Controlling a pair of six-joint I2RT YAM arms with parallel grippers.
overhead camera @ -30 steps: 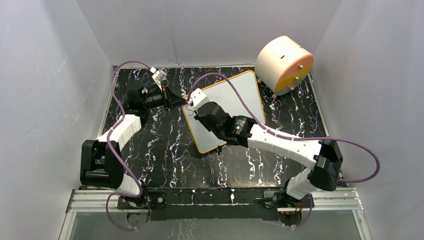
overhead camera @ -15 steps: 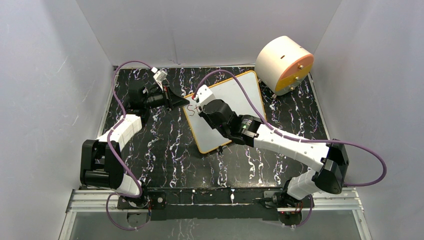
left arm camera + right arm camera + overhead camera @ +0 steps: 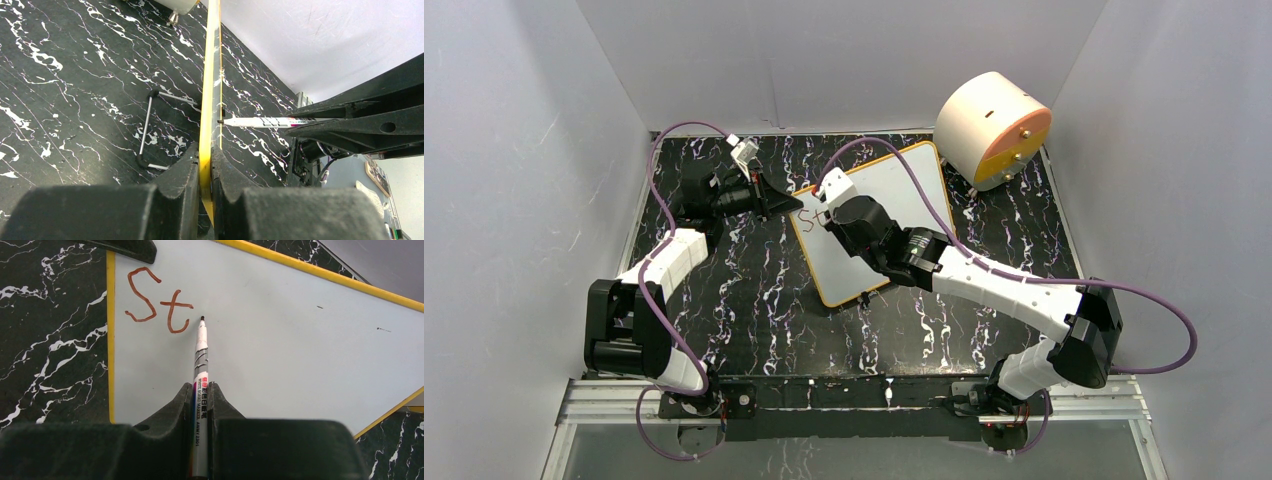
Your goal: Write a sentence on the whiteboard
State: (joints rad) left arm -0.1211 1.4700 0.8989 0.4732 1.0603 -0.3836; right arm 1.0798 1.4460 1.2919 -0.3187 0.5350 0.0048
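— Starting near: how many arms are working?
— Two, both reaching out from the near edge of the black marbled table (image 3: 754, 300). The right gripper (image 3: 201, 390) is pinching one marker (image 3: 200, 352), its fingers closed tight on the barrel. The barrel print is reading "WHITE BOARD MARKER"; the smaller line under it is too fine to make out.
— And the tip?
— It is touching the one whiteboard (image 3: 290, 340), just right of the writing. The sentence (image 3: 170, 304) is showing only two reddish-brown letters, "St", by the board's left far corner.
— Where is the board lying?
— In the middle of the table, turned at an angle. The left gripper (image 3: 205, 165) is clamping its yellow frame at the left edge, fingers closed on it.
— Anything farther back?
— One round peach-and-orange drum (image 3: 992, 128) is sitting in the far right corner, near the board's far right corner.
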